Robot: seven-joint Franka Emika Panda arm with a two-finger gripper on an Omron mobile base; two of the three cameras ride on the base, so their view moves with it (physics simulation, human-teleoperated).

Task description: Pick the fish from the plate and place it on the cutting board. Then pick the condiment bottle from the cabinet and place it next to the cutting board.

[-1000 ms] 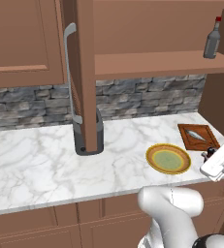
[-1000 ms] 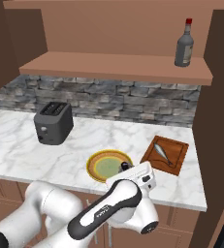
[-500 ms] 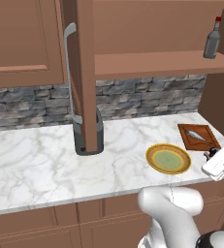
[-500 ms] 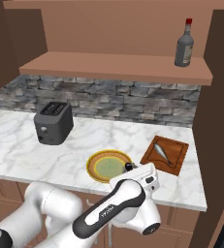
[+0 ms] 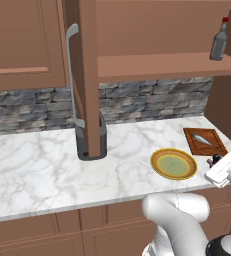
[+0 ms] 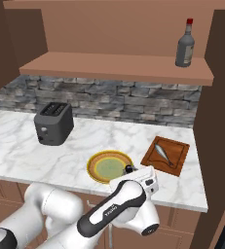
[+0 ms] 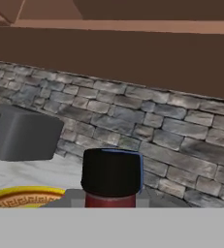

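The jaws (image 7: 111,201) are clamped on the small dark-red, black-capped condiment bottle (image 7: 111,177), low over the marble counter (image 6: 26,151). Left of them sits the yellow-rimmed round plate (image 6: 109,166); beyond lies the silver-grey fish (image 6: 161,152) on the reddish-brown wooden cutting board (image 6: 179,158).

One fish (image 6: 163,153), one plate (image 6: 95,161), two bottles (image 6: 184,46), perhaps; one toaster (image 6: 53,123).

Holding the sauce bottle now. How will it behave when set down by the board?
The condiment bottle looks slim and top-capped, so likely tippy if released tilted. Its round body would probably roll on the smooth marble counter. The gripper grips just below the cap, so it may swing.
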